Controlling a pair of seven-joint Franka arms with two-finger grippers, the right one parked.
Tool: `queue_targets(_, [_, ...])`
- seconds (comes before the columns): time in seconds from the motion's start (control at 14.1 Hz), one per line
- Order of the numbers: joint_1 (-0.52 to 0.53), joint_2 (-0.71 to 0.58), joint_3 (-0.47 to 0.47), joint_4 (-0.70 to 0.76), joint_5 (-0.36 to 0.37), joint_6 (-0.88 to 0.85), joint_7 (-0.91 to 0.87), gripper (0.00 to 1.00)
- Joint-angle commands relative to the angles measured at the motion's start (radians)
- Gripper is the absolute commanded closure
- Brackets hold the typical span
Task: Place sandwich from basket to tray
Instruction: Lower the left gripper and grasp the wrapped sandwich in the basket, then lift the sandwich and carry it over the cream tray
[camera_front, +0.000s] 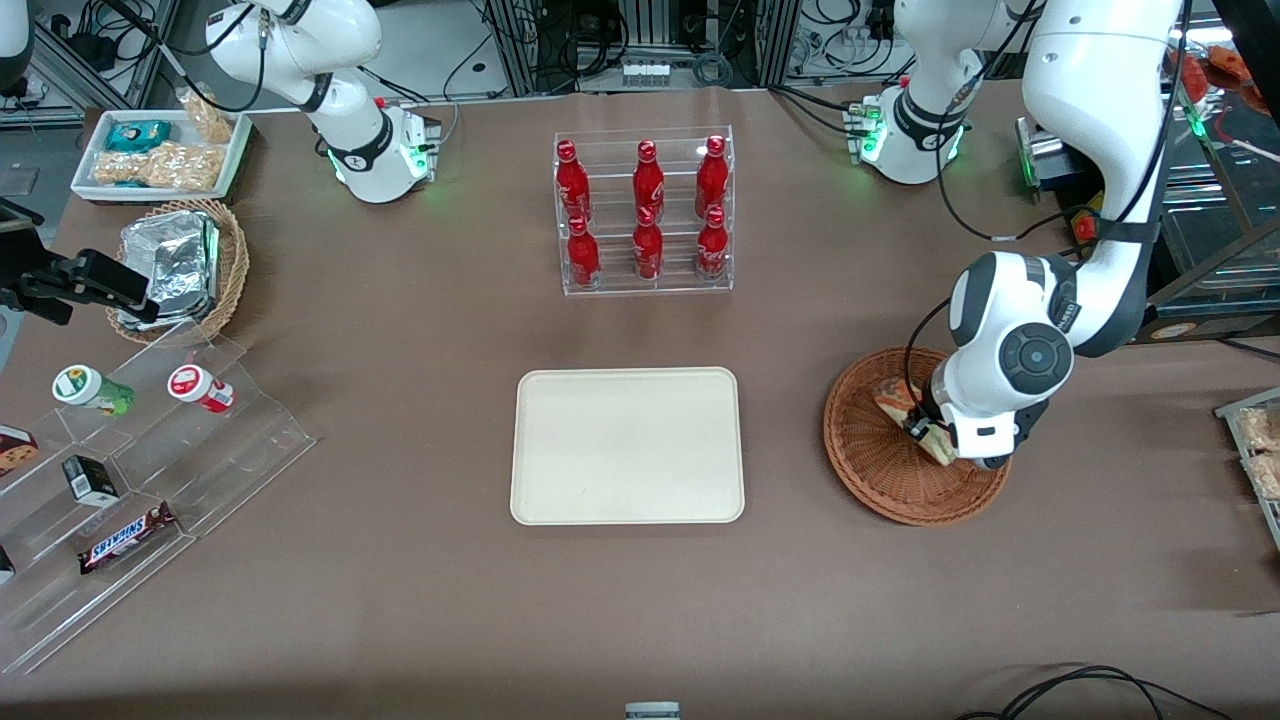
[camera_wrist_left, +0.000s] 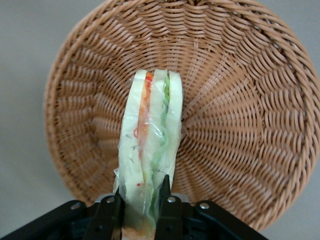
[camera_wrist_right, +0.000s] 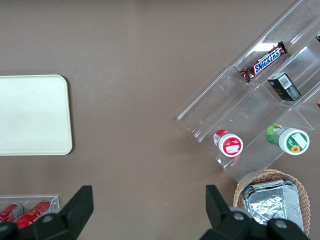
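Gripper positioned over the basket, toward the working arm's end of the bench. Wrist view: both fingers pressed against opp. faces of the sandwich, clamping it at one end; wrap visibly pinched there. Sandwich stands on edge, bread slices vertical, orange/red filling layer on one side, green on the other. Whether its free end touches the weave or hangs just above it: cannot tell. Front view: sandwich partly hidden by wrist housing, seen inside basket rim, over the basket's interior.

Basket round, shallow, reddish-brown wicker; no other contents seen. Sits on bench beside the tray, a gap of bare bench between them.

Tray cream-white, rect., rounded corners, low rim; surface bare. Approx. centre of bench. In parked-arm wrist view only one end of tray shows.

Other items, all well apart from basket:
- Clear rack of red bottles, farther from front camera than tray.
- Tan wicker basket w/ foil packs, parked arm's end.
- White snack tray, farther from camera than the foil basket.
- Clear stepped display stand w/ two small cups, a Snickers bar and a small dark box, parked arm's end, nearer camera.
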Motion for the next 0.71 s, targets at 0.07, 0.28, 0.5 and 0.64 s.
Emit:
queue_targets(0.07, [-0.042,-0.003,-0.008,0.11,0.019,-0.068,-0.01,1.0])
queue_targets(0.28, [-0.041,0.036,-0.084,0.171,0.012,-0.045,0.248,0.98])
queue_targets(0.5, [-0.042,0.202,-0.199,0.393,0.004,-0.057,0.286,0.95])
queue_targets(0.64, [-0.077,0.283,-0.244,0.512,0.029,-0.072,0.283,0.95])
